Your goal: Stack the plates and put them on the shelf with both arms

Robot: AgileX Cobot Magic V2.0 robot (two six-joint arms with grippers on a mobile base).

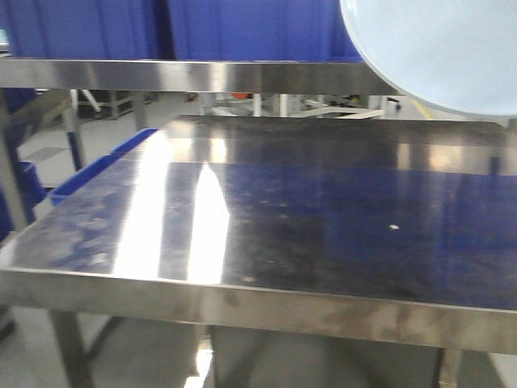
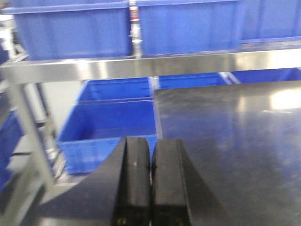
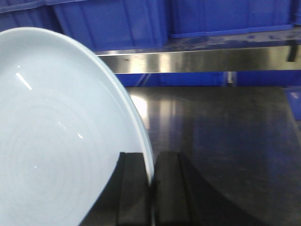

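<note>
L wrist cam first: my left gripper [image 2: 151, 146] has both black jaws pressed tog., nothing betw. them, so it's pinched closed on air. It hangs over the left edge of the dark stainless-steel table [image 2: 225, 141]. Past that edge, lower down, I see open blue plastic crates [image 2: 113, 125]. More blue plastic bins [image 2: 70, 33] sit on the steel upper shelf [image 2: 141, 66] ahead.

Front cam: table top [image 1: 266, 234] w/ a bright glare streak left of centre, and the shelf rail [image 1: 161, 74] running across above it. Top right corner: the pale bluish-white round plate [image 1: 436, 48], up in the air, its lower edge overlapping the shelf rail in this view, well off the table top.

R wrist cam: my right gripper [image 3: 153, 165] is clamped narrow on that plate [image 3: 51, 141], one jaw each side of the rim. The plate stands tilted on edge and spreads up and to the left of the gripper. Its smooth face w/ faint concentric rings is toward the cam. The table [image 3: 225, 141] lies below and to the right, the shelf [image 3: 197, 60] ahead. Can't tell if a 2nd plate is nested in it.
</note>
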